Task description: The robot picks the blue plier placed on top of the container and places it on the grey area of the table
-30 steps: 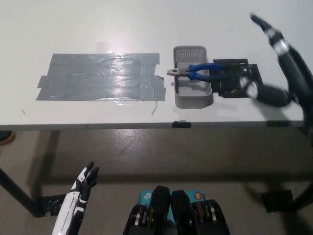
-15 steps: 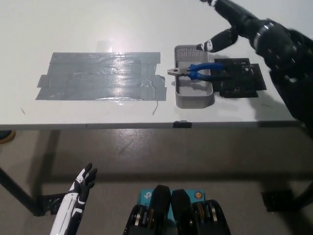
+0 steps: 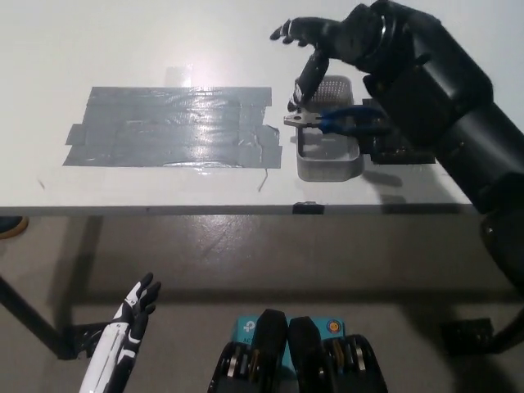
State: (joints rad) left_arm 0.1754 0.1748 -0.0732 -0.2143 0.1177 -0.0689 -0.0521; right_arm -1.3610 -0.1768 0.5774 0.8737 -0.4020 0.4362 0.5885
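Here the open right hand point(image 3: 327, 41) and its arm hide part of the blue plier point(image 3: 332, 121) and container point(image 3: 327, 164).

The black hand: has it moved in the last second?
Yes. The black hand has swung in from the table's right edge and is now above the container, fingers open over the pliers.
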